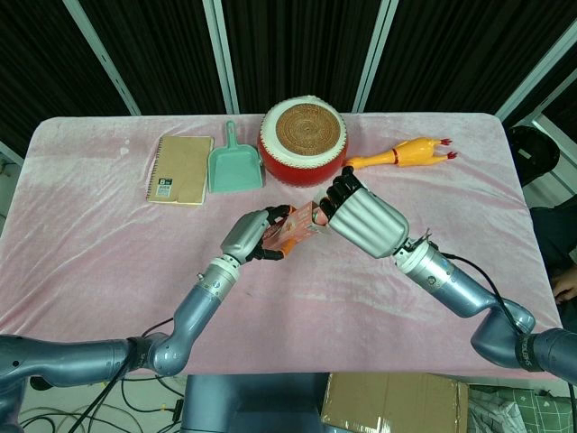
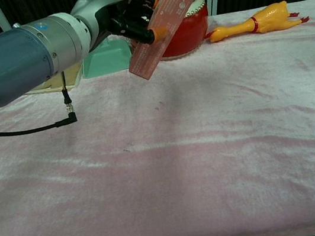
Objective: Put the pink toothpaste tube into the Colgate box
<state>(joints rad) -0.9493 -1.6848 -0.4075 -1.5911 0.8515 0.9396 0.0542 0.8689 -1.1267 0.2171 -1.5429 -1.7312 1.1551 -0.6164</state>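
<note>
Colgate box (image 2: 163,24) gripped by left hand (image 1: 253,236); right hand (image 1: 361,216) hides the tube, its grasp unclear

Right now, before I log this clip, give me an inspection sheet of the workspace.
Surface: pink cloth, wrinkled.
Job's things: Colgate box held tilted above the table; the pink toothpaste tube cannot be made out.
Clutter: notebook, green dustpan, red drum, rubber chicken, all along the far edge.
Hands: left hand grips the box's lower end; right hand is at its upper end.
Cables: black cable hangs from the left arm onto the cloth.
Surroundings: dark curtains with white frames behind; cardboard box below the near edge.
</note>
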